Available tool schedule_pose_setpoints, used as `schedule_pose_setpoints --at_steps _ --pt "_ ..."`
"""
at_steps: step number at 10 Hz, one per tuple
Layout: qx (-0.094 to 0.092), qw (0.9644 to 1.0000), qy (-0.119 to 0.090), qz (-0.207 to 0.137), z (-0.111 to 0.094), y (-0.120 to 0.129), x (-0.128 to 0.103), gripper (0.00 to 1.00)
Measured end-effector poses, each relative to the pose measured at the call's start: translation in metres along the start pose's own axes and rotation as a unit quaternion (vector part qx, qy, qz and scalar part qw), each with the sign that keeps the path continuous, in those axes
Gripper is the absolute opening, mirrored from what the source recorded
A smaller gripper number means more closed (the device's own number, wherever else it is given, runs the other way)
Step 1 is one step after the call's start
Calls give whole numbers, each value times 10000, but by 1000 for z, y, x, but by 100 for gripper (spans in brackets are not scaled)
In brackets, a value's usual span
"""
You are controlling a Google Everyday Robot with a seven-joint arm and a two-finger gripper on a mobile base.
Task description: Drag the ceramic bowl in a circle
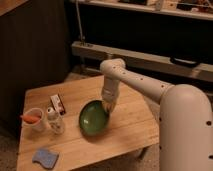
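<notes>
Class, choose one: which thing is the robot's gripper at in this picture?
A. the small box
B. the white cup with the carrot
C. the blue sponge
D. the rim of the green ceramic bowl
D: the gripper sits at the upper right rim of the ceramic bowl, apart from the cup, the sponge and the box.

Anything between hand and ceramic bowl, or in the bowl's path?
Nothing between them: the hand sits at the right rim of the ceramic bowl. A white bottle stands close on its left, likely in a wide circle's way.
</notes>
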Motion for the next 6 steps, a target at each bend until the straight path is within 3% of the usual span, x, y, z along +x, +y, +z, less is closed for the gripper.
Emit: schedule_pose_setpoints --at_steps 6 --pt "-233 9975 34 665 -15 53 -34 0"
